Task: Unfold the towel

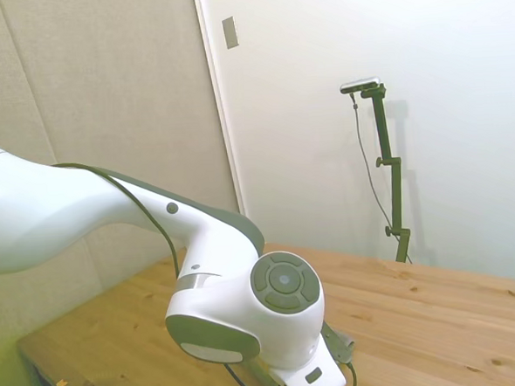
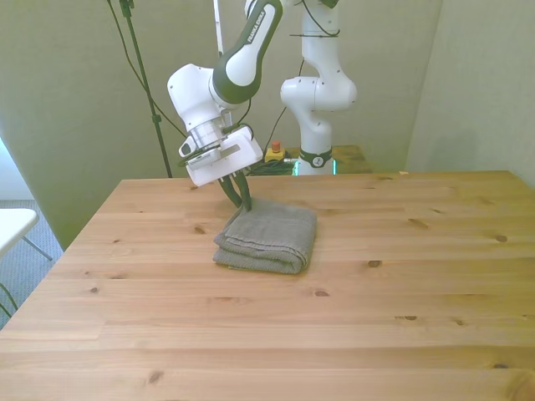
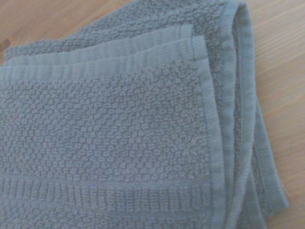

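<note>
The folded grey-taupe terry cloth towel (image 2: 272,235) lies left of centre in the front view on the light wooden plank table (image 2: 401,309). The white arm's dark two-finger gripper (image 2: 237,195) meets the towel's upper-left corner. Whether it is pinching the cloth cannot be told.

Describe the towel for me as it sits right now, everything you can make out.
The towel is grey-taupe terry with a nubbly loop texture and flat ribbed bands near its hems. It is still folded into a thick rectangle of several layers, its stacked edges showing at one corner in the wrist view. It lies flat on the wooden table, toward the front view's left of centre. The gripper is down at its far corner; whether it has hold of it cannot be told.
</note>
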`<state>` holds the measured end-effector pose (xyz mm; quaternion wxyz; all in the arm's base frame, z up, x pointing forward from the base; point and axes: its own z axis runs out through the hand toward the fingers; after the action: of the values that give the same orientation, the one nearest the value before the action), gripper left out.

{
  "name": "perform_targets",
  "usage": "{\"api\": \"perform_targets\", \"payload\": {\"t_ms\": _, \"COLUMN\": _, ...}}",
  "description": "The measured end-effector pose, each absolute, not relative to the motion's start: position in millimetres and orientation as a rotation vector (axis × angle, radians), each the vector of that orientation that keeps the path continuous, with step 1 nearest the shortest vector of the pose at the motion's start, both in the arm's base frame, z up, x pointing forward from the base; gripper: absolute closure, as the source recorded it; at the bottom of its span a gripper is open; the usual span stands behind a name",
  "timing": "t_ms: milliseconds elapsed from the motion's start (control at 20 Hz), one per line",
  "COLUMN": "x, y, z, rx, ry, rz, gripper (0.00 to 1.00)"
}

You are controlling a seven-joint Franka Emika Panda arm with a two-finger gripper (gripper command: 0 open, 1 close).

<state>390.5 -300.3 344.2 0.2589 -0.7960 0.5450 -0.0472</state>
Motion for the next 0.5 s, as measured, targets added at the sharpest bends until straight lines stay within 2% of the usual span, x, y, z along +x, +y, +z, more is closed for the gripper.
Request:
{"api": "perform_targets", "payload": {"t_ms": 300, "x": 389, "y": -302, "z": 349, "rx": -2.153, "ry": 1.477, "rz": -0.140, "gripper": 1.00}}
{"api": "perform_targets", "payload": {"t_ms": 500, "x": 392, "y": -301, "z": 376, "rx": -2.148, "ry": 1.432, "rz": -0.183, "gripper": 1.00}}
